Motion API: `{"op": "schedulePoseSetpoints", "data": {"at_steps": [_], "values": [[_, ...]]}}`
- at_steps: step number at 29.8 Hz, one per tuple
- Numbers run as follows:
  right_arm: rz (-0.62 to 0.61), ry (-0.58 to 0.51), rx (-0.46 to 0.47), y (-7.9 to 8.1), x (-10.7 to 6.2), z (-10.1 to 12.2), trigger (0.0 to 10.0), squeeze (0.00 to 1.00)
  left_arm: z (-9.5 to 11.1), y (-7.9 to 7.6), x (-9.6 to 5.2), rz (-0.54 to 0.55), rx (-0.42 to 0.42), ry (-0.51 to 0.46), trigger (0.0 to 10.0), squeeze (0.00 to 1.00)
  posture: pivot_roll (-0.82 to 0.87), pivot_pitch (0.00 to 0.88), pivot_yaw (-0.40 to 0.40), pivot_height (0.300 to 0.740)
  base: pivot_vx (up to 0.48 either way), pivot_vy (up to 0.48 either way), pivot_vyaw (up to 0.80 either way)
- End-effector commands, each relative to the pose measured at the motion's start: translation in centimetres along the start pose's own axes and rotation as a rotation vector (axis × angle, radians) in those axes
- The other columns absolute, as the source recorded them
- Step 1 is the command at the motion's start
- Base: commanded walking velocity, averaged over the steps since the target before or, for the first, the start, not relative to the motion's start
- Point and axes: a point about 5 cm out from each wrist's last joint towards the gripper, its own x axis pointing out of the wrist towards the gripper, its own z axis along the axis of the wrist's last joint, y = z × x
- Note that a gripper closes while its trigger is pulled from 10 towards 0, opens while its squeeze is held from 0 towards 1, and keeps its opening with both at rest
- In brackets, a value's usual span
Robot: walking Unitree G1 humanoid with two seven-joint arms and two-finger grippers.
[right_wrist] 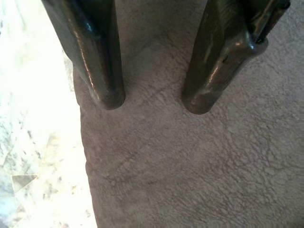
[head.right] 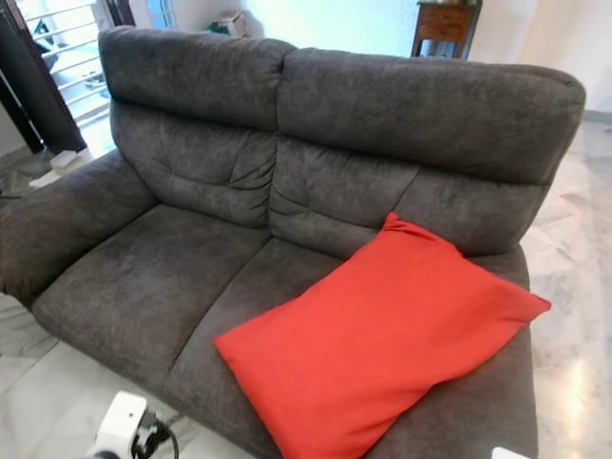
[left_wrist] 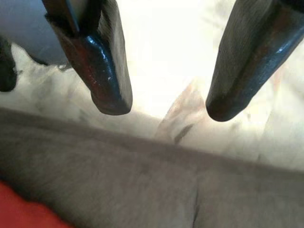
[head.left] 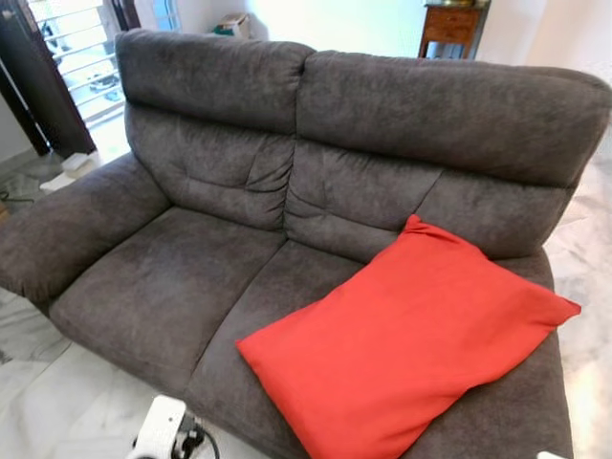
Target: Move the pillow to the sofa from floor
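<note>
A red pillow [head.left: 406,339] lies flat on the right seat of the dark grey two-seat sofa [head.left: 220,191], one corner leaning on the backrest. My left gripper [left_wrist: 164,107] is open with nothing between its fingers, hanging over the sofa's front edge and the marble floor; a sliver of the red pillow [left_wrist: 23,216] shows in its view. My right gripper [right_wrist: 152,102] is open too, empty, just above grey sofa fabric [right_wrist: 199,166] beside the floor. The left arm's white wrist [head.left: 163,430] shows at the bottom of the left eye view.
White marble floor [head.left: 48,402] lies before the sofa and to its right [head.left: 593,287]. A wooden side table [head.left: 454,24] stands behind the sofa. A barred door or window [head.left: 72,48] is at the back left, with small things on the floor there.
</note>
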Motion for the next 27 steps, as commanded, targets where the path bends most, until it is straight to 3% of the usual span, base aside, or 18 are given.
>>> {"op": "schedulePoseSetpoints", "data": {"at_steps": [1, 5, 6, 9, 15, 27], "values": [[0.022, 0.024, -0.011, 0.3, -0.3, -0.8, 10.0, 0.00, -1.7, 0.5, -0.5, 0.025, -0.002, 0.076, 10.0, 0.00, -0.02, 0.000, 0.061, 0.740, 0.000, 0.000, 0.00], [0.084, -0.004, -0.053, 1.3, -0.3, -0.5, 10.0, 0.00, -2.6, 0.4, -0.8, 0.028, -0.003, 0.117, 10.0, 0.00, -0.02, 0.000, 0.059, 0.740, 0.000, 0.000, 0.00], [0.150, -0.038, -0.081, 2.5, -0.3, -0.1, 10.0, 0.00, -3.3, 0.3, -1.0, 0.022, 0.008, 0.143, 10.0, 0.00, -0.03, 0.000, 0.058, 0.740, 0.000, 0.000, 0.00], [0.200, -0.058, -0.118, 3.5, -0.4, 0.2, 10.0, 0.00, -3.7, 0.0, -1.2, 0.006, 0.018, 0.153, 10.0, 0.00, -0.04, 0.000, 0.057, 0.740, 0.000, 0.000, 0.00], [0.309, -0.031, -0.242, 4.8, -1.0, -0.9, 10.0, 0.00, -4.1, -0.2, -1.3, 0.007, 0.016, 0.158, 10.0, 0.00, -0.03, 0.000, 0.045, 0.740, 0.000, 0.000, 0.00], [0.331, 0.000, -0.203, 5.7, -1.5, -1.7, 10.0, 0.00, -4.4, -0.7, -1.2, -0.004, 0.032, 0.185, 10.0, 0.00, -0.04, 0.000, 0.049, 0.740, -0.124, 0.000, 0.00]]}}
